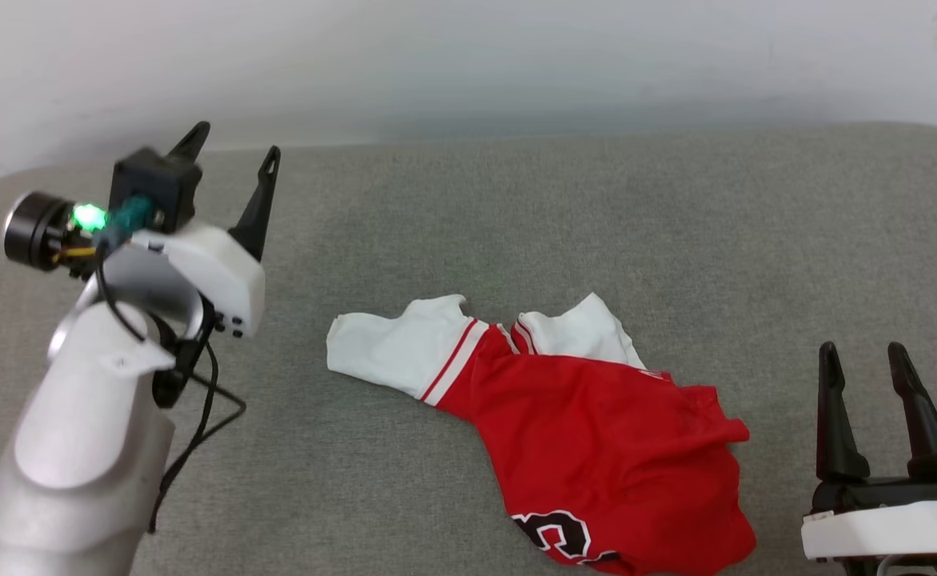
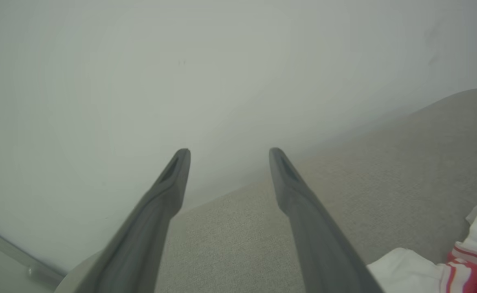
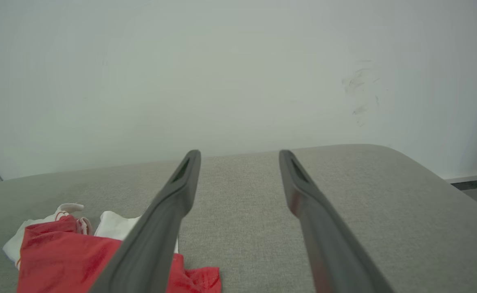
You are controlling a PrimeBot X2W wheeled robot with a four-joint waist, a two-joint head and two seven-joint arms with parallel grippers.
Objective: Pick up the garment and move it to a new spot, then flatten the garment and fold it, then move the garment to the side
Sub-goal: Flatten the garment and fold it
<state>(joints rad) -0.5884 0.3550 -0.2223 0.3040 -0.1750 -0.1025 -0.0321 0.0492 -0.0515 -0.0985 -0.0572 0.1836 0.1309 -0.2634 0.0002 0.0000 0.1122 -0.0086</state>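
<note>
The shirt (image 1: pixel 588 432) lies crumpled on the grey padded top (image 1: pixel 516 200), a little right of the middle and running down to the near edge. Its white sleeves (image 1: pixel 392 348) lie on the far, left side. The red body bunches toward the near right, with black lettering (image 1: pixel 560 536) at the near edge. Nothing is holding it.

My left gripper (image 1: pixel 236 142) hangs raised over the far left of the top, fingers spread wide and empty, well apart from the shirt. My right gripper (image 1: pixel 862 350) sits at the near right, also spread wide and empty, near the red fabric but not touching it.

I judge the pick-up has not begun. To do it well, I would bring the right gripper left and down onto a raised fold of the red body, since a ridge gives thin cloth something to pinch. I would send the left gripper to the striped seam by the nearer sleeve. The fingertips should press lightly into the padding before closing, so that they catch the cloth and not air. With two holds set well apart, the shirt should lift without balling up and be easier to spread flat.
</note>
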